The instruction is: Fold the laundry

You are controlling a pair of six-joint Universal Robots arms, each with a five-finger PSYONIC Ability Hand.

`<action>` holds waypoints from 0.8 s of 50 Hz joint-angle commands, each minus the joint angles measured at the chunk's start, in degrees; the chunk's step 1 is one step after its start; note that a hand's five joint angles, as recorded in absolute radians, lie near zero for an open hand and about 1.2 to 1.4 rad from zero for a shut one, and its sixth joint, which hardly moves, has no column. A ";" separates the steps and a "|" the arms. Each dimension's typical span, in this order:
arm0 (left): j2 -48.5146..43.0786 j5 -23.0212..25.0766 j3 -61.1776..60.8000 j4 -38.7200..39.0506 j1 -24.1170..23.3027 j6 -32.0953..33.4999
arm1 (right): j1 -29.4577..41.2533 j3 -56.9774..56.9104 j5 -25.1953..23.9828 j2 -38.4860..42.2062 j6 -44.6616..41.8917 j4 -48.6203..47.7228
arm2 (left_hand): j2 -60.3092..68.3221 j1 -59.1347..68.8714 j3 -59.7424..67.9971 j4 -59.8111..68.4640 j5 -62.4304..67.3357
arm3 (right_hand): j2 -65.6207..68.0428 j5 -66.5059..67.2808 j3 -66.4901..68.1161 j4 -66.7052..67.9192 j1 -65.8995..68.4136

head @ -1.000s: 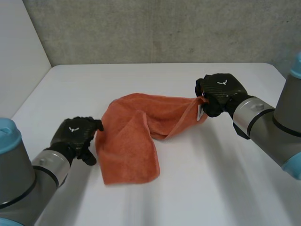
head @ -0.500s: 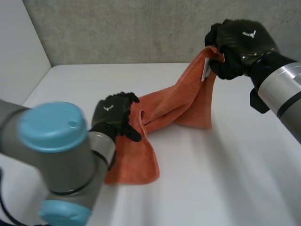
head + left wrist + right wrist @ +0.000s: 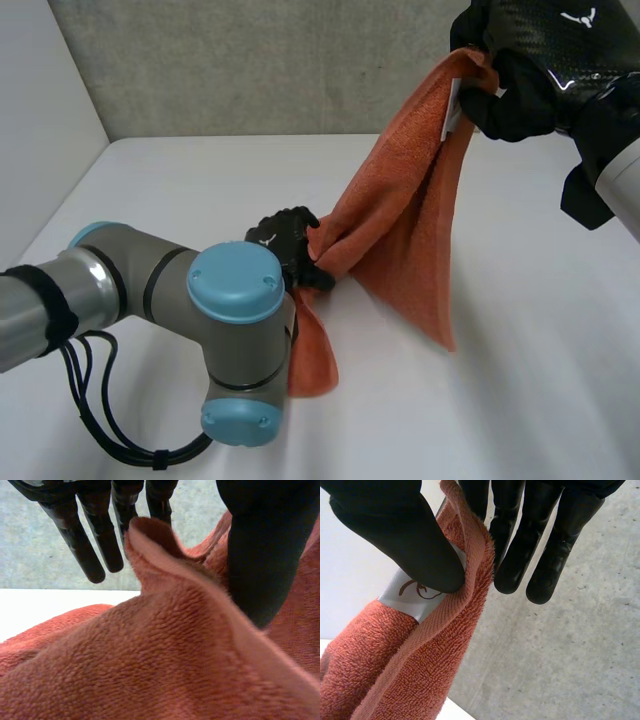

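At the left, the left arm (image 3: 130, 285) is reaching across the white table (image 3: 520, 400). Its left hand (image 3: 285, 242) is open around a raised fold at the edge of the orange terry towel (image 3: 400, 215), thumb and straight fingers (image 3: 100, 545) apart. The towel's lower end is lying on the table. The rest is hanging from the right hand (image 3: 545, 60), which is pinching a corner high up, thumb pressing its white label (image 3: 410, 592).

A: The towel (image 3: 400, 225)?
B: Fluffy looped terry cloth, rough, with a flatter woven hem; its label (image 3: 402, 599) looks smooth and satiny.
A: And the right hand (image 3: 545, 70)?
B: Black, smooth, slightly glossy. The surface (image 3: 520, 400) beneath the towel is matt white.
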 commanded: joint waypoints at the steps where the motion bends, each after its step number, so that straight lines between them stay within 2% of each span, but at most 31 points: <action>1: -0.85 -3.14 -0.70 0.24 3.20 2.41 | -0.31 -0.46 0.00 -0.42 -0.24 0.13 | 9.00 8.69 9.11 8.93 8.94 | 13.03 13.25 12.18 11.69 24.21; 8: -0.93 -3.14 -1.40 0.24 6.37 7.42 | -0.49 -0.81 0.09 -0.59 -0.33 0.04 | 13.87 13.56 13.98 13.80 13.81 | 13.03 13.25 12.18 11.69 24.21; 11: -0.32 -3.23 -2.45 -0.11 7.59 9.52 | -1.10 -0.90 0.09 -0.59 -0.59 -0.13 | 22.09 21.78 22.20 22.01 22.03 | 13.03 13.25 12.18 11.69 24.21; 18: 5.56 -1.92 -7.37 -0.20 11.55 10.23 | -4.62 -1.69 -0.26 1.60 -3.57 1.27 | 32.38 32.07 32.49 32.31 32.32 | 13.03 13.25 12.18 11.69 24.21; 22: 7.67 -0.16 -9.66 -0.99 12.26 11.20 | -4.71 -2.39 -0.79 9.15 -8.05 3.99 | 32.38 32.07 32.49 32.31 32.32 | 13.03 13.25 12.18 11.69 24.21; 31: 12.07 8.54 -17.13 -5.30 14.45 19.46 | -3.65 -6.61 0.35 23.39 -21.68 13.40 | 29.36 29.05 29.47 29.28 29.30 | 13.03 13.25 12.18 11.69 24.21; 40: 12.16 9.95 -18.81 -5.74 15.69 21.13 | -3.65 -7.67 0.97 27.00 -20.98 14.10 | 27.84 27.53 27.95 27.77 27.78 | 13.03 13.25 12.18 11.69 24.21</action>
